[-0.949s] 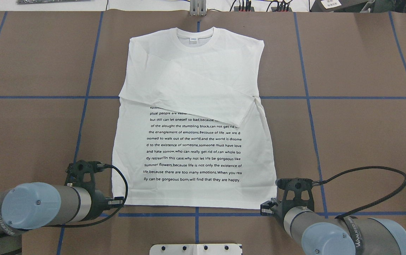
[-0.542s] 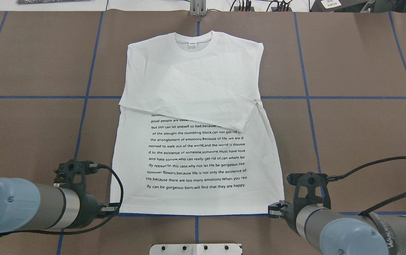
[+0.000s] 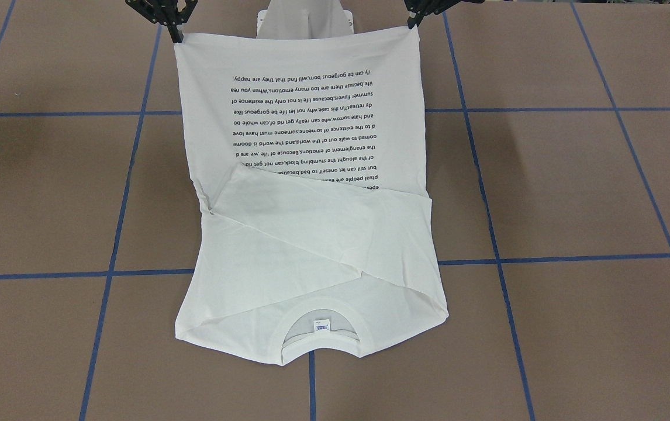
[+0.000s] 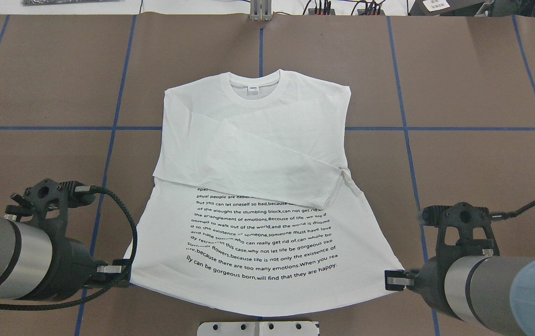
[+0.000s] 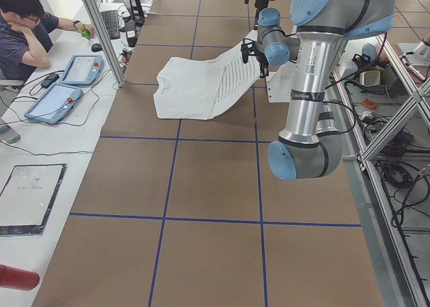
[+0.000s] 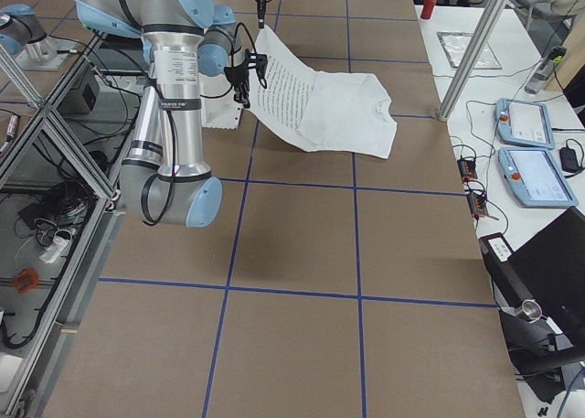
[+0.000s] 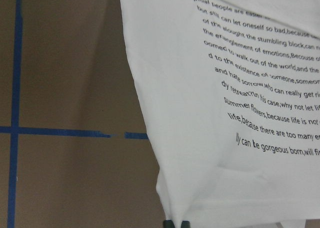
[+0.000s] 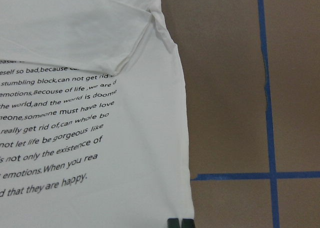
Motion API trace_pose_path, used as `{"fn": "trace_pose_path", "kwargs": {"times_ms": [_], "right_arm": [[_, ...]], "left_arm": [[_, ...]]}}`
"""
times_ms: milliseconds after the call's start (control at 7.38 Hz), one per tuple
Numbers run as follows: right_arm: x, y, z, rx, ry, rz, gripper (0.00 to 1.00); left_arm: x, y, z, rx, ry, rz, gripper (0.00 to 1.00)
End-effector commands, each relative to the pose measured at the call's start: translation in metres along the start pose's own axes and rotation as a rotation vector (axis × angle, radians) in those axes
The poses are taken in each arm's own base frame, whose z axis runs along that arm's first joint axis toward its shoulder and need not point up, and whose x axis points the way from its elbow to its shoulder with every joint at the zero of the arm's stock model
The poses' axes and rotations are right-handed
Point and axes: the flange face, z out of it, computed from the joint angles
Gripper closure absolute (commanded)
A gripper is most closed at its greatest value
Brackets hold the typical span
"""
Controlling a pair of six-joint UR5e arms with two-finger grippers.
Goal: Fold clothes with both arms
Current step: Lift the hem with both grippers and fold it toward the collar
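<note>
My left fingers are pinched on the near left hem corner of the shirt, and my right fingers are pinched on the near right corner. The left arm and right arm come in low from the sides, wrists turned inward, holding the hem stretched and raised off the desk. Past the printed text, the sleeves lie crossed over the chest. The far neckline end rests on the desk.

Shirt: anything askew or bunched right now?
Mostly tidy. One pucker: the shirt bunches into small wrinkles at its side edge where the folded sleeve ends, on the right arm's side. The hem, pinched at its corners by the left gripper and right gripper, sags slightly between them.
</note>
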Motion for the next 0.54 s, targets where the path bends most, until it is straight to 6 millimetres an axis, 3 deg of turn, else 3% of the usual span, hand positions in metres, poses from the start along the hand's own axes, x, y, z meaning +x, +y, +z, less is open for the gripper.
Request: {"fn": "trace_pose_path", "kwargs": {"times_ms": [0, 136, 271, 407], "right_arm": [[-0.012, -0.071, -0.022, 0.055, 0.002, 0.018, 1.00], [-0.015, -0.112, -0.037, 0.074, -0.005, 0.031, 1.00], [-0.014, -0.140, -0.040, 0.101, 0.008, 0.029, 1.00], [-0.015, -0.165, -0.041, 0.128, 0.024, 0.028, 1.00]], "left_arm": [[0.016, -0.076, -0.013, 0.116, -0.061, 0.012, 1.00], [0.002, -0.105, -0.032, 0.178, -0.076, 0.017, 1.00], [-0.008, -0.133, -0.044, 0.228, -0.098, 0.020, 1.00], [-0.005, -0.156, -0.048, 0.255, -0.110, 0.001, 1.00]]}}
